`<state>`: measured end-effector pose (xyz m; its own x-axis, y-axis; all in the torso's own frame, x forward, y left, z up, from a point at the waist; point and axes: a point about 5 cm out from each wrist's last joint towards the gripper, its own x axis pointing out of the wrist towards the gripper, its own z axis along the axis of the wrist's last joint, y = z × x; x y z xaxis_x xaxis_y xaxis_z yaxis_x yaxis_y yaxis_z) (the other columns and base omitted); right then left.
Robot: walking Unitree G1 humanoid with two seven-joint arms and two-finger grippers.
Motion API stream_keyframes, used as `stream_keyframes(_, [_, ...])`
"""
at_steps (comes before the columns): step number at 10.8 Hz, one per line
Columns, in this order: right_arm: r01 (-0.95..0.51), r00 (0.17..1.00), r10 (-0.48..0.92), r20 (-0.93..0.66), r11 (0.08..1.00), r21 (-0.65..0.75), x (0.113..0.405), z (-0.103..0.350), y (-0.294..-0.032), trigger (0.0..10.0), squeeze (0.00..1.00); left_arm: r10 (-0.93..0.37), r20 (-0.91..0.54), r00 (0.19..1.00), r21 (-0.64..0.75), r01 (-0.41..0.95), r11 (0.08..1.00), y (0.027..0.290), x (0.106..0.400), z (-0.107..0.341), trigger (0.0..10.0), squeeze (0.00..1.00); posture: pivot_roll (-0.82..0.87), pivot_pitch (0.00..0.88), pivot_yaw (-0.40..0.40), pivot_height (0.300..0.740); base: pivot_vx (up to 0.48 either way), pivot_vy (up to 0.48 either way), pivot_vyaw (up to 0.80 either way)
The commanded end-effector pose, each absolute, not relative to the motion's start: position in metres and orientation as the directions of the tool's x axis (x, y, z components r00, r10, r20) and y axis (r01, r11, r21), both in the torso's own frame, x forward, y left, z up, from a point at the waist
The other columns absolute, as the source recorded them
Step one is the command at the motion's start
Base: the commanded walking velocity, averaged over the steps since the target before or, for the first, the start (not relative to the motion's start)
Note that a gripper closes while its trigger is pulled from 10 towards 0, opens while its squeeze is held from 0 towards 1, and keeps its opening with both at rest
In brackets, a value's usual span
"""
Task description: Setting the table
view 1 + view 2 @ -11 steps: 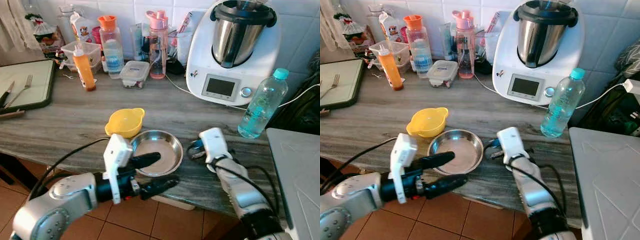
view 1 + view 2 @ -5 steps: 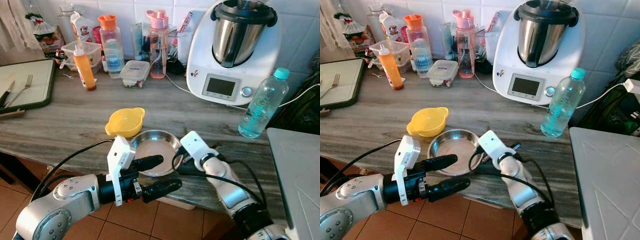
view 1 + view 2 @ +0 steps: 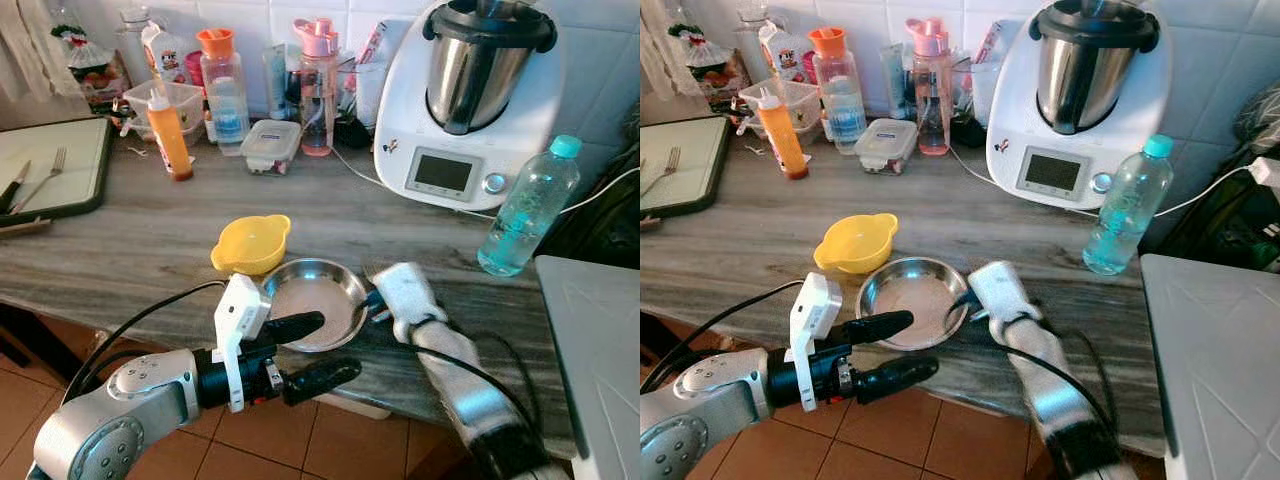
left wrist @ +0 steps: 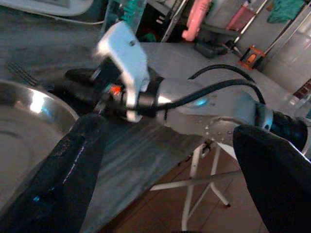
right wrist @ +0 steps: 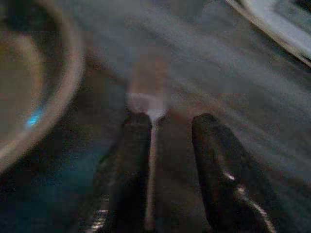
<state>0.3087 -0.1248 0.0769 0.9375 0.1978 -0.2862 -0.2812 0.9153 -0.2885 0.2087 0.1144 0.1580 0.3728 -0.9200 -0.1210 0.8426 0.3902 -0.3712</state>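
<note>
Resting near the front edge of the grey wooden surface (image 3: 150, 240) is a steel plate (image 3: 315, 303), with a yellow bowl (image 3: 250, 243) touching its far-left rim. The left gripper (image 3: 315, 350) hangs at the plate's near side, fingers apart: the upper finger lies over the plate's near rim, the lower one is off the edge, above the tiled floor.

The right gripper (image 5: 167, 145) sits just beside the plate's right rim; from the head cameras its fingers are hidden under the blurred white wrist housing. The right wrist view supplies them: two black fingers with a gap between, and a thin metal utensil (image 5: 151, 141) running along the inner face of one; contact cannot be confirmed through the blur. The left wrist view shows fork tines (image 4: 19, 75) at the plate's rim beside that gripper.

A second fork (image 3: 42, 178) lies on the tray (image 3: 60, 205) at far left.
</note>
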Motion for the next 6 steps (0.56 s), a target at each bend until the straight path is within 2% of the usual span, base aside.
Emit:
stream_keyframes(1, [-0.223, 0.961, 0.168, -0.22, 0.94, -0.257, 0.31, 0.09, -0.131, 10.0, 1.0, -0.919, -0.135, 0.37, -0.359, 0.846, 0.393, 0.115, 0.209, 0.157, 10.0, 0.0, 0.12, 0.0, 0.014, 0.74, 0.0, 0.0, 0.0])
stream_keyframes(2, [-0.165, 0.965, 0.122, -0.233, 0.971, -0.173, 0.304, 0.088, -0.14, 10.0, 1.0, -0.919, -0.137, 0.369, -0.356, 0.848, 0.393, 0.116, 0.209, 0.157, 10.0, 0.0, 0.12, 0.0, 0.016, 0.74, 0.0, 0.0, 0.0])
stream_keyframes(3, [-0.159, 0.96, 0.134, -0.247, 0.984, -0.086, 0.295, 0.086, -0.142, 10.0, 1.0, -0.918, -0.139, 0.371, -0.354, 0.847, 0.396, 0.117, 0.209, 0.157, 10.0, 0.0, 0.12, 0.0, 0.017, 0.74, 0.0, 0.0, 0.0])
stream_keyframes(6, [-0.24, 0.939, 0.242, -0.244, 0.97, 0.039, 0.276, 0.088, -0.135, 10.0, 1.0, -0.92, -0.142, 0.366, -0.354, 0.849, 0.392, 0.117, 0.208, 0.156, 10.0, 0.0, 0.11, 0.002, 0.021, 0.74, 0.0, 0.0, 0.0])
